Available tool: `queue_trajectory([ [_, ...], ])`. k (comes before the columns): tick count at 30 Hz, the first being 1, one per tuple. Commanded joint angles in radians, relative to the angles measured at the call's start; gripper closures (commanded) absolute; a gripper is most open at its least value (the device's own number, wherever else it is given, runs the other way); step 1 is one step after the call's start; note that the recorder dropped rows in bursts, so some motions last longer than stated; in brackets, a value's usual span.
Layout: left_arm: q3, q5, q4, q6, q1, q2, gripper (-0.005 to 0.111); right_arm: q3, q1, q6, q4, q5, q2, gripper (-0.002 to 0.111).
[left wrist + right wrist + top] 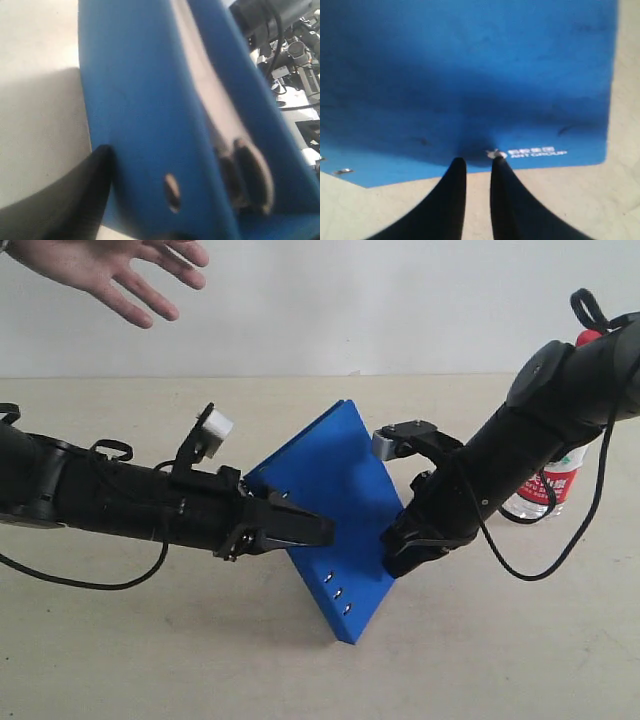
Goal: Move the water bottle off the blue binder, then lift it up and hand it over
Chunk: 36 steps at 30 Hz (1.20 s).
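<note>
Binder (330, 500) is tilted up between both pincers, left pincer (315, 530) and right pincer (400, 545) each at opposite edges; bottle (550, 480) stands behind right arm, off it.

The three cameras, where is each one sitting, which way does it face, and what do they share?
Exterior view: off the arms, facing the table across both grippers, left and right, the tilted blue binder, the water bottle and a person's hand.
Left wrist view: against the binder's spine edge; one finger shows.
Right wrist view: facing the binder's cover; both fingers show.
All three share the binder.
</note>
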Motion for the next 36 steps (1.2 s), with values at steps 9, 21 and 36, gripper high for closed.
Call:
queue_trajectory([
  [9,0.001,-0.199,0.003,0.000,-0.023,-0.063,0.100,-0.003,0.003,-0.010,0.012,0.102,-0.086,0.100],
  [21,0.134,-0.498,0.003,0.021,-0.023,-0.377,0.100,-0.003,0.003,0.047,-0.035,0.107,-0.386,0.108],
  [36,0.330,-0.907,0.003,0.033,-0.083,-0.946,0.100,-0.003,0.003,0.390,-0.431,0.061,-0.868,0.108],
])
